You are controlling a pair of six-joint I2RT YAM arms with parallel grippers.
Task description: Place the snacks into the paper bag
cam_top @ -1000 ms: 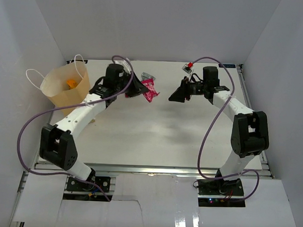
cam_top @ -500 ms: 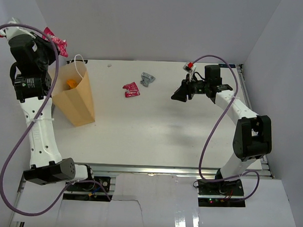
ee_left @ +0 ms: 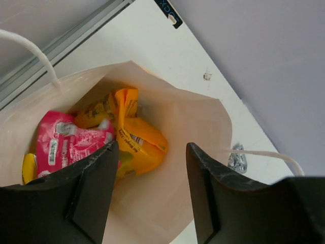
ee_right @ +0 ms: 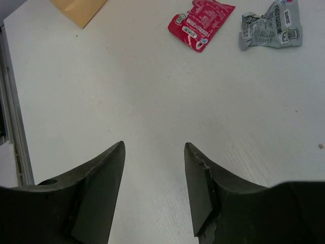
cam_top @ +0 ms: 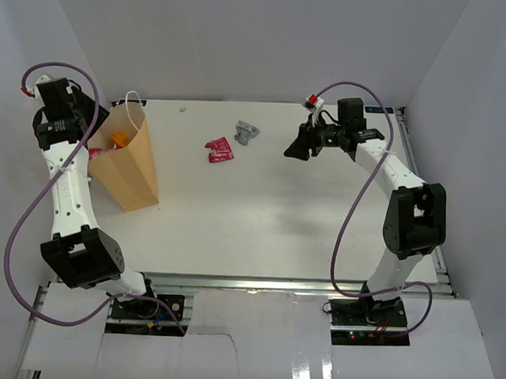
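Left gripper (ee_left: 152,147) hangs right over the open top of the paper bag (ee_left: 167,203). Its jaws are apart and nothing is between them. Down in the bag lie a big pink candy bag (ee_left: 63,145), an orange pouch (ee_left: 134,134) and a bit of a yellow packet (ee_left: 29,168) in the corner. 2 snacks are not in yet. A small red wrapper (cam_top: 219,150) and a small grey wrapper (cam_top: 247,133) lie near each other at the far middle of the white table (cam_top: 260,223), well apart from the bag. The bag stands upright at the far left, with a white cord handle (cam_top: 131,98) poking up. The right gripper (ee_right: 154,147) hovers above the table to the right of the 2 wrappers, jaws apart and empty too. I think the 2 wrappers are very light, thin and crinkly, and shiny enough to slip. They lie flat, so a bent-up edge looks like the best spot to pinch, coming down from above. The bag is only paper and might tip if it gets bumped. Only the left wrist view looks down inside the bag; the top view shows just a peek of orange and pink there. The top view alone shows both arms, the bag and the wrappers all together. The right wrist view shows the wrappers up close: the grey 1 is crumpled and the red 1 is smoother.
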